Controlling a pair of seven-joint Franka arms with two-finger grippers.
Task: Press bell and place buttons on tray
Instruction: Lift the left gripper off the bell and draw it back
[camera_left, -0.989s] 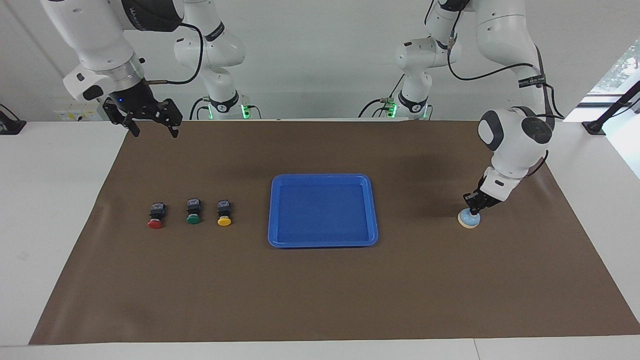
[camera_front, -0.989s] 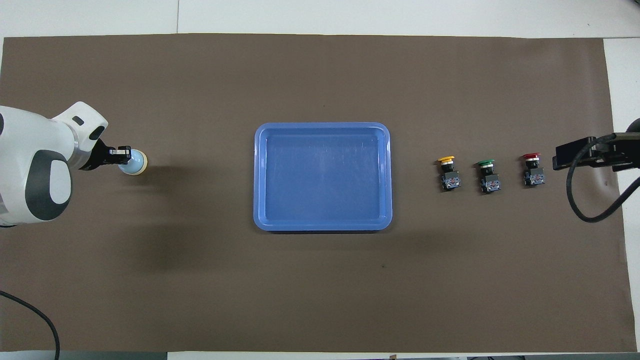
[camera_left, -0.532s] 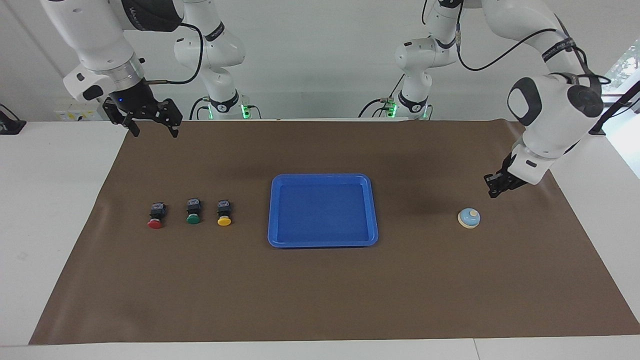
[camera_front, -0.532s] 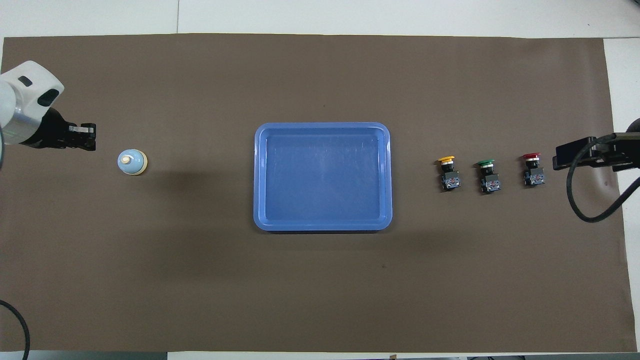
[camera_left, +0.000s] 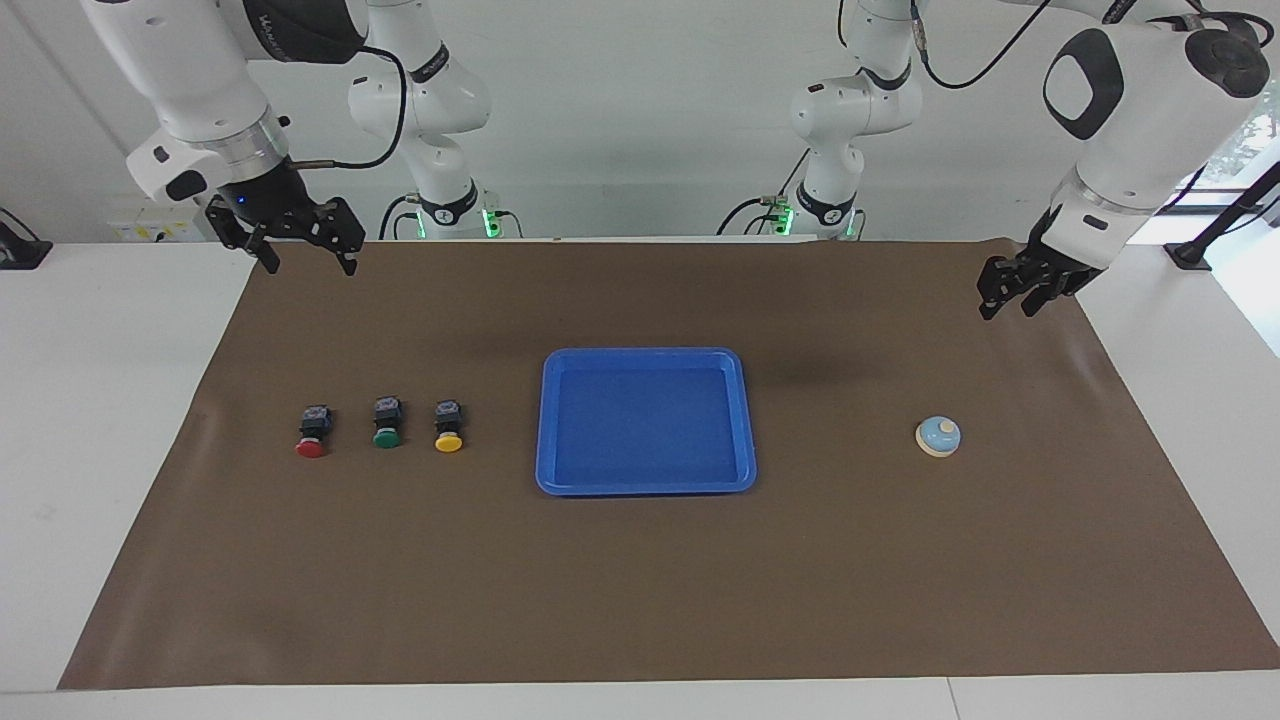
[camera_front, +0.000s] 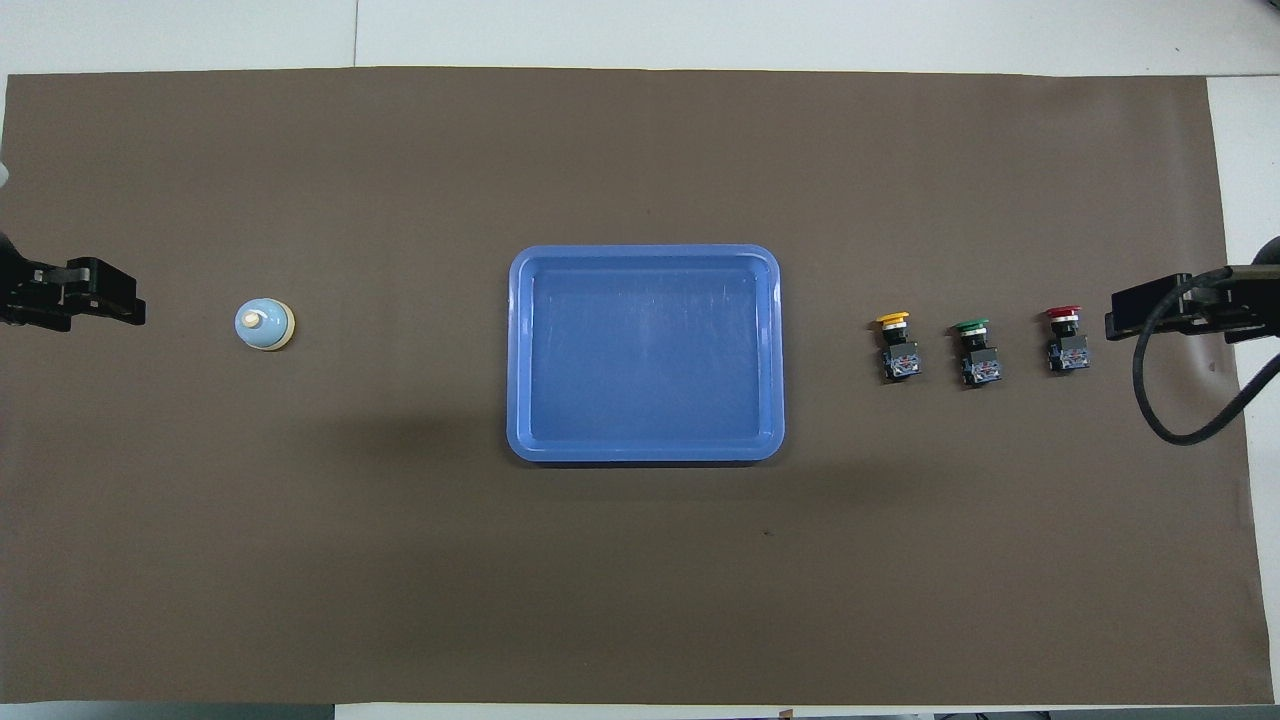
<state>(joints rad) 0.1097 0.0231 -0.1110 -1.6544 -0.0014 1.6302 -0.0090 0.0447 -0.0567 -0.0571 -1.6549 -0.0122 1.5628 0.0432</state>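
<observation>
The buttons (camera_left: 380, 428) sit untouched beside the tray (camera_left: 646, 357) — small, top-heavy, they could tip if pinched off-centre. Right gripper (camera_left: 305, 257) and left gripper (camera_left: 1008, 300) — both raised, fingers apart.

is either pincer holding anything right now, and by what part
Nothing is held. The left pincer hangs up in the air clear of the bell; the right pincer, open, waits empty.

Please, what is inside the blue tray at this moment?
Nothing is inside the tray: its whole blue floor shows in both views. The three buttons stand on the brown mat beside it, and the bell near the mat's other end. Only what lies under the tray is hidden.
</observation>
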